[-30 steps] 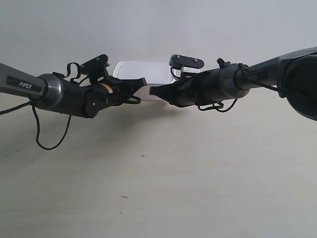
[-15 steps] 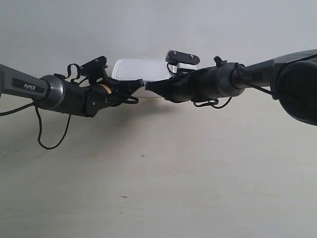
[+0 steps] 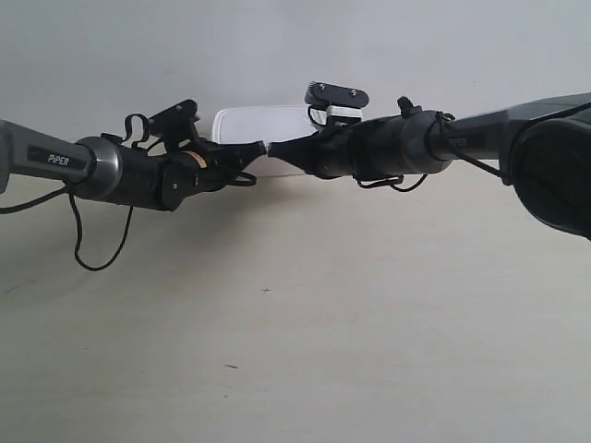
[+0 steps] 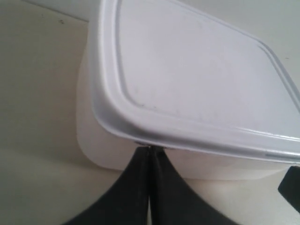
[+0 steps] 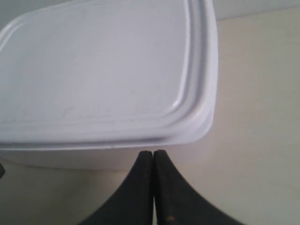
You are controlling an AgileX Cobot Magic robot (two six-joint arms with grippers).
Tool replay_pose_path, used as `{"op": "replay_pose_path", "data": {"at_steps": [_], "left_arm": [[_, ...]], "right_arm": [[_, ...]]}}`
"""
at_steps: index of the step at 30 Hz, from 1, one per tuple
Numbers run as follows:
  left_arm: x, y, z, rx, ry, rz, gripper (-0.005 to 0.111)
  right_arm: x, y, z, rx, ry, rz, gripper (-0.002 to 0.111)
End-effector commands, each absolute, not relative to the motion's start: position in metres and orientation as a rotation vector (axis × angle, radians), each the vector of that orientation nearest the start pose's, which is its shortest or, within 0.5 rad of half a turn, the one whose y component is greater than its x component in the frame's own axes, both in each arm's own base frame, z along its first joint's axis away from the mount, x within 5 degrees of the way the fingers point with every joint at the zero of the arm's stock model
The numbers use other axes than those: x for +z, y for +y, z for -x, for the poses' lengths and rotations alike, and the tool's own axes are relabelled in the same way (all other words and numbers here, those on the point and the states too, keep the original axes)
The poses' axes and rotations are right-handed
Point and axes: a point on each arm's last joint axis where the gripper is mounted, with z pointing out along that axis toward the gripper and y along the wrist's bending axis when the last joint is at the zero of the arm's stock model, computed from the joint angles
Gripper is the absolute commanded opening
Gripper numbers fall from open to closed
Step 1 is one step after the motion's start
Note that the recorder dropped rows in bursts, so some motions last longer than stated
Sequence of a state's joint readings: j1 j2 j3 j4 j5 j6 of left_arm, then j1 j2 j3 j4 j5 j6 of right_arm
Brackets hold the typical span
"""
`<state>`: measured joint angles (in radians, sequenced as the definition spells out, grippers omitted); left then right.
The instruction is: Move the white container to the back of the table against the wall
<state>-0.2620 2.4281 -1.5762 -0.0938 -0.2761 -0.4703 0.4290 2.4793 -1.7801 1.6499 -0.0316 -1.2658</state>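
Observation:
The white container [image 3: 260,123] sits far back on the table [image 3: 295,351], close to the wall [image 3: 277,46]; its flat rimmed lid fills both wrist views [image 4: 197,79] [image 5: 98,70]. My left gripper [image 4: 150,149] is shut, its tips pressed against the container's near side just under the lid rim. My right gripper [image 5: 153,153] is shut too, tips at or touching the same side wall. In the exterior view both grippers [image 3: 259,150] [image 3: 277,153] meet tip to tip in front of the box.
Black cables [image 3: 88,249] hang from the arm at the exterior view's left. A few dark specks [image 3: 267,291] mark the tabletop. The large dark arm housing [image 3: 554,157] fills the exterior view's right edge.
Both shut grippers have moved toward the wall and closer together, and the container has slid back with them.

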Motion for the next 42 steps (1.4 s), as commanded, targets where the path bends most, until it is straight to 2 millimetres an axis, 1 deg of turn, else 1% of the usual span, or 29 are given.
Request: {"op": "replay_pose_path", "data": {"at_steps": [1,5,10,12,23,31,42], "left_arm": [[0.079,-0.131,-0.502,-0.476,2.061,0.313,0.0],[0.078,-0.129,-0.503,-0.475,2.051,0.317,0.0],[0.068,-0.125,-0.505,-0.464,2.078,0.33,0.0],[0.067,-0.126,-0.507,-0.466,2.076,0.332,0.0],[0.07,-0.125,-0.512,-0.473,2.044,0.334,0.0],[0.072,-0.126,-0.518,-0.474,2.036,0.325,0.0],[0.068,-0.122,-0.521,-0.469,2.034,0.33,0.0]], "right_arm": [[0.085,0.22,-0.495,0.418,2.212,0.044,0.0],[0.081,0.221,-0.496,0.415,2.213,0.049,0.0],[0.08,0.221,-0.496,0.404,2.212,0.065,0.0],[0.08,0.22,-0.497,0.385,2.209,0.083,0.0],[0.082,0.222,-0.5,0.371,2.192,0.118,0.0],[0.082,0.216,-0.502,0.355,2.189,0.134,0.0],[0.076,0.216,-0.502,0.354,2.199,0.136,0.0]]}}
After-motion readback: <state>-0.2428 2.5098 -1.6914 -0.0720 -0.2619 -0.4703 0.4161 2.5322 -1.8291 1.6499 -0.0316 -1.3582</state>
